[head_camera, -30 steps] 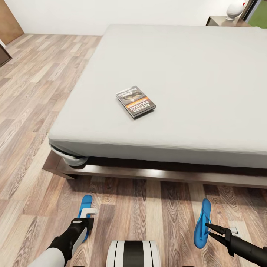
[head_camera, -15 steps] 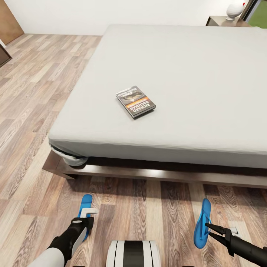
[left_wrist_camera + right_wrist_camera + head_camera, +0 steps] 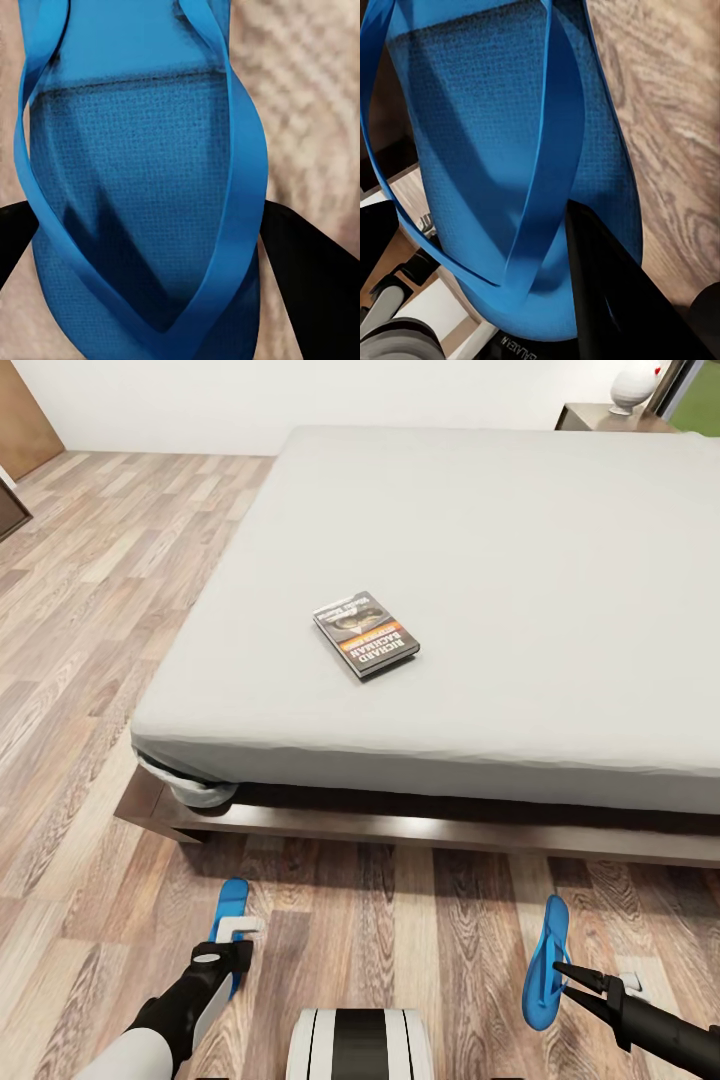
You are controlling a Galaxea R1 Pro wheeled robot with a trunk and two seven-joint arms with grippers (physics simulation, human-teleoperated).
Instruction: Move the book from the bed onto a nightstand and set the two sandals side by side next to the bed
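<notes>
Each gripper is clamped on a blue sandal, left sandal low by the floor, right sandal edge-up between its jaws; light, floppy foam, best pinched at the sole's rim.

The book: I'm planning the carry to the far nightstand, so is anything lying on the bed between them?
Nothing visible does. The book lies alone on the bed, and the mattress toward the nightstand at the far corner is bare.

Bright even light, blurry wrist close-ups
</notes>
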